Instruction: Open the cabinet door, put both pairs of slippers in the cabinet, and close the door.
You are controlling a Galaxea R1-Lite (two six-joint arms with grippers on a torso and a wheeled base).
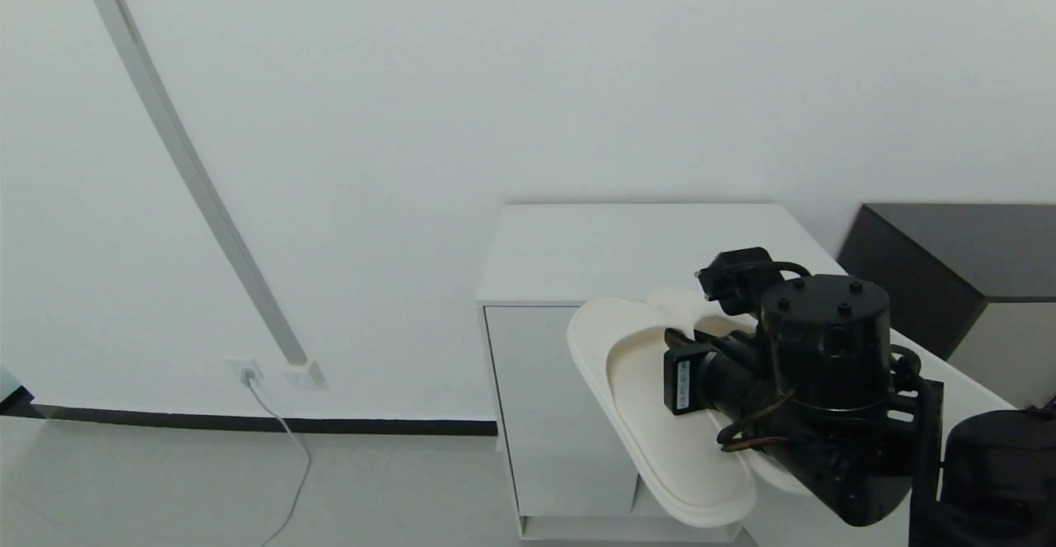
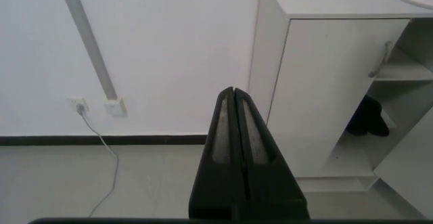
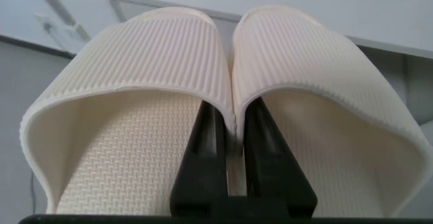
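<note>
A pair of cream slippers (image 1: 660, 423) hangs side by side in front of the white cabinet (image 1: 627, 250), just below its top edge. My right gripper (image 3: 230, 126) is shut on the slippers (image 3: 169, 68), pinching the two inner strap edges together. The cabinet's near half (image 2: 325, 95) is closed and has a handle. Its other half stands open, with the door (image 1: 957, 382) swung out toward me. A dark pair of slippers (image 2: 369, 116) lies on the lower level under a shelf (image 2: 406, 72). My left gripper (image 2: 233, 126) is shut on nothing, low and left of the cabinet.
A dark box-like cabinet (image 1: 949, 266) stands to the right of the white one. A grey conduit (image 1: 190, 167) runs down the wall to a socket (image 1: 247, 372) with a trailing cable. Bare floor (image 1: 206, 481) lies to the left.
</note>
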